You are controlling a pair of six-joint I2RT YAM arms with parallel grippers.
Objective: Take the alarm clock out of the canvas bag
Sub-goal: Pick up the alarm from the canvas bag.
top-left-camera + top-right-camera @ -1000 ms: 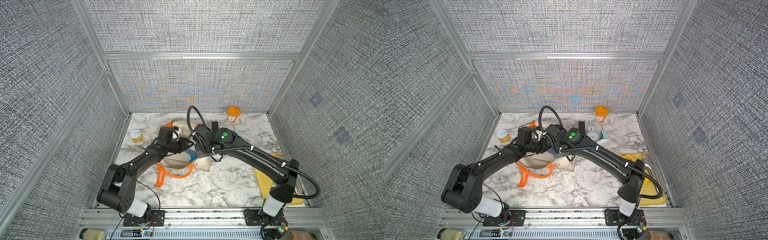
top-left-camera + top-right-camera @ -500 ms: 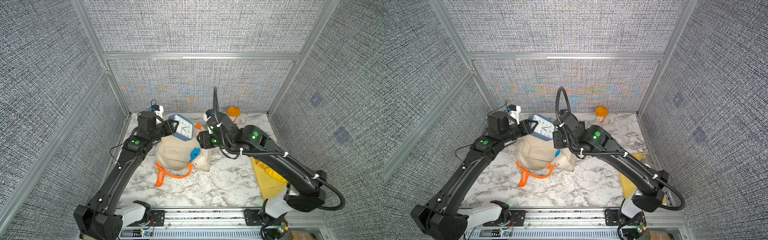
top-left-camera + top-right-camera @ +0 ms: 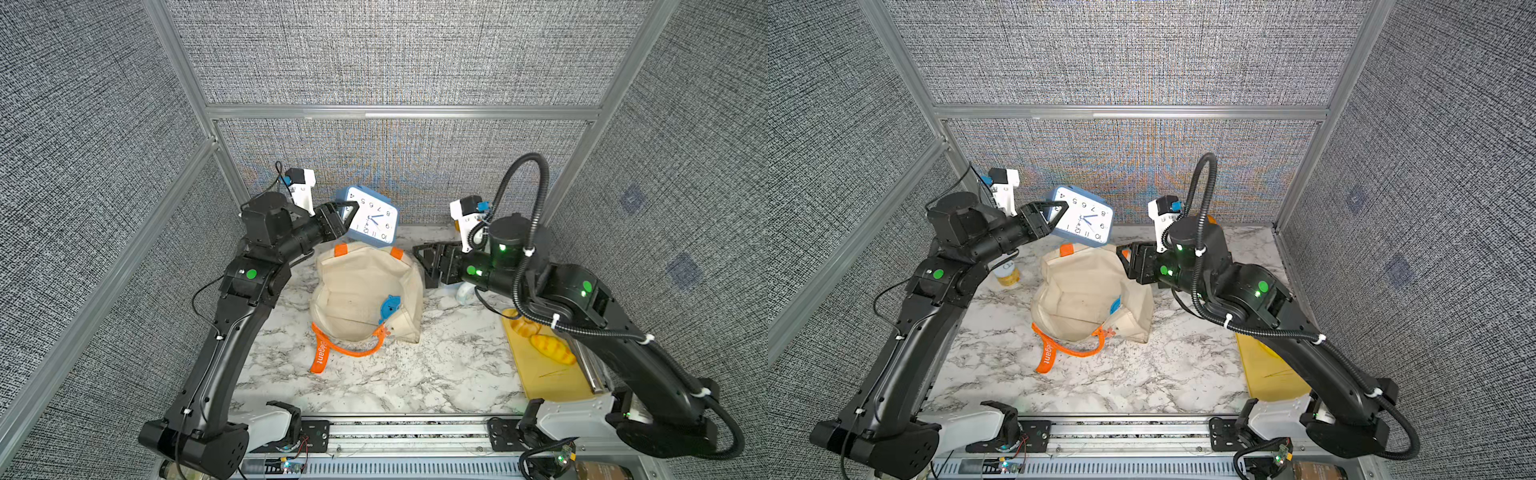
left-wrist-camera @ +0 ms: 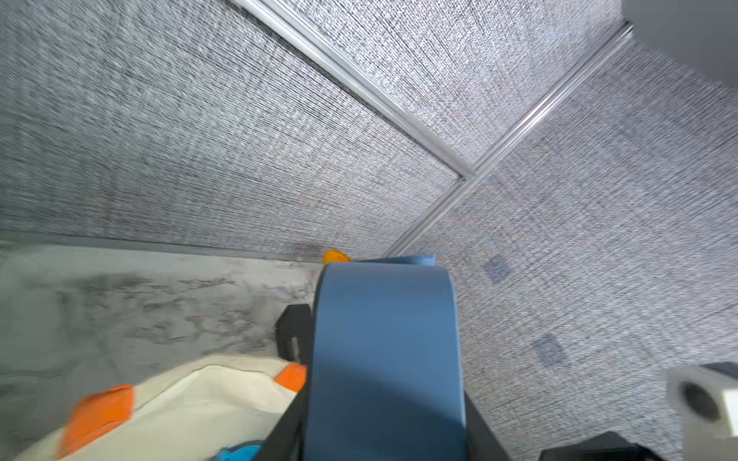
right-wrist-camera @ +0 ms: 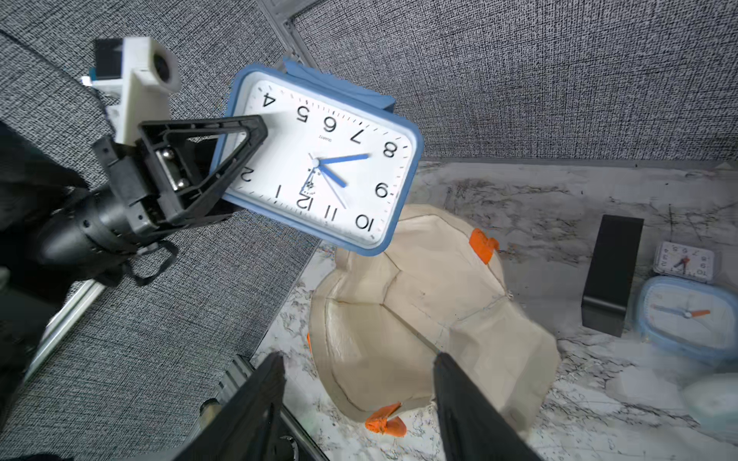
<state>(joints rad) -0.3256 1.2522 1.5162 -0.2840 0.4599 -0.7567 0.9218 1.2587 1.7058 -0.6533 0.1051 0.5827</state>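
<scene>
The alarm clock (image 3: 372, 220) (image 3: 1084, 220) is blue-cased with a white face. It hangs tilted in the air over the back rim of the canvas bag (image 3: 357, 291) (image 3: 1084, 291). My left gripper (image 3: 349, 218) (image 3: 1059, 214) is shut on one end of it. In the left wrist view the clock's blue side (image 4: 383, 359) fills the space between the fingers (image 4: 293, 323). The right wrist view shows the clock face (image 5: 323, 163) above the bag (image 5: 419, 311). My right gripper (image 3: 424, 266) (image 3: 1127, 262) (image 5: 357, 359) stands open and empty beside the bag's right rim.
A blue item (image 3: 390, 306) lies inside the bag. Two small clocks (image 5: 685, 263) (image 5: 687, 315) and a black block (image 5: 611, 271) stand right of the bag. A yellow board (image 3: 548, 386) with bread (image 3: 552, 349) lies at right. A jar (image 3: 1008, 274) stands at left.
My left arm rose out of the bag and lifted the alarm clock up toward the back wall. My right gripper opened and drew back to the right of the bag.
</scene>
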